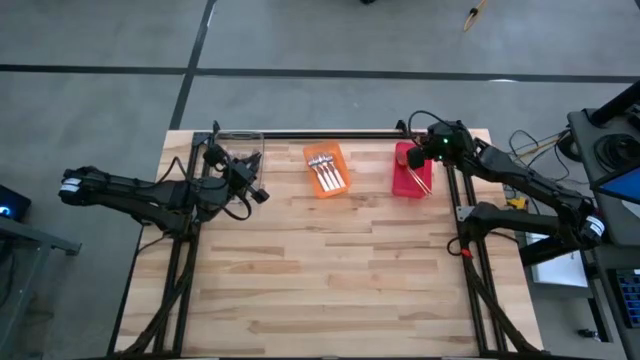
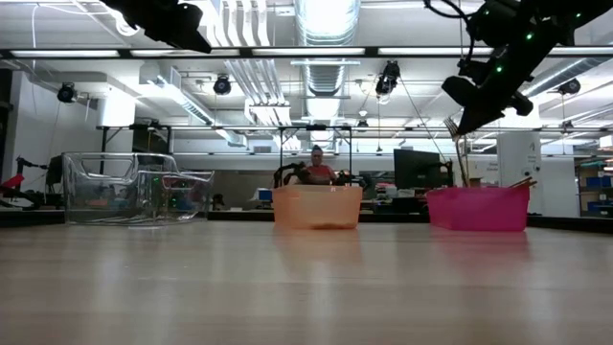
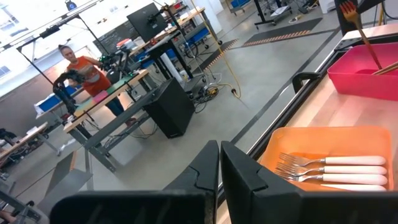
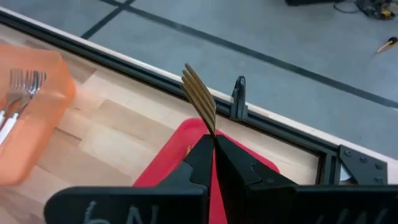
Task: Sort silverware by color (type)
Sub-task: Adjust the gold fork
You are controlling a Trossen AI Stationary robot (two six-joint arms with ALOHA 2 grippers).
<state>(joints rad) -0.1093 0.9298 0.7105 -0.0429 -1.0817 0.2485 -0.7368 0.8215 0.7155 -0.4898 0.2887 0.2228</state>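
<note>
Overhead, right fingers (image 4: 213, 148) clamped on gold fork (image 4: 200, 98), handle hidden, left fingers (image 3: 219, 163) closed, empty.

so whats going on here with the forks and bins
Forks are being sorted by kind into bins. The right claw is shut on a gold fork, holding it tines-up over the red bin, where other gold forks already lean. The white-handled forks lie in the orange bin. The left claw is shut and empty, near the clear bin.
</note>
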